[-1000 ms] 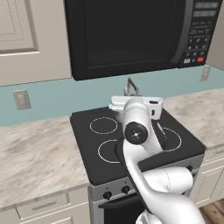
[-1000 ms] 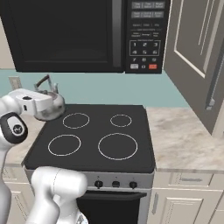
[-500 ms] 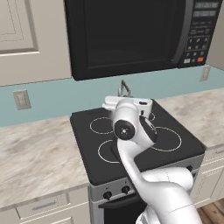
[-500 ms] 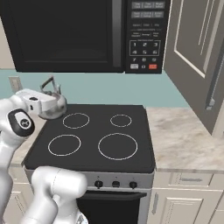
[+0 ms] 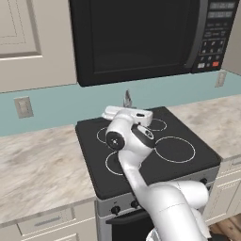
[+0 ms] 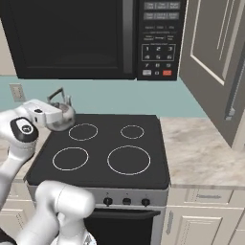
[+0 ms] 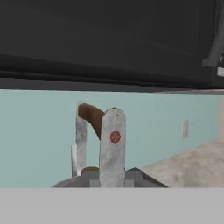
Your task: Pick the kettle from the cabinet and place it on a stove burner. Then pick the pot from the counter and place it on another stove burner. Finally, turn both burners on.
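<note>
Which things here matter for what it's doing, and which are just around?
Part of the job:
- small shiny silver kettle, held in the tool
- flat black glass cooktop with white burner rings
- marbled stone counter

Just around:
- black microwave
- wall outlet

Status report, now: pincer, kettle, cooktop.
Pincer shut on kettle handle. Kettle held above cooktop's rear left corner. Burners bare, nothing in the way.

Arm bent forward, end effector clamped
The white arm rose from the base, elbow folded, forearm reaching level; the end effector point(image 6: 61, 114) was closed tight, wrist horizontal.
</note>
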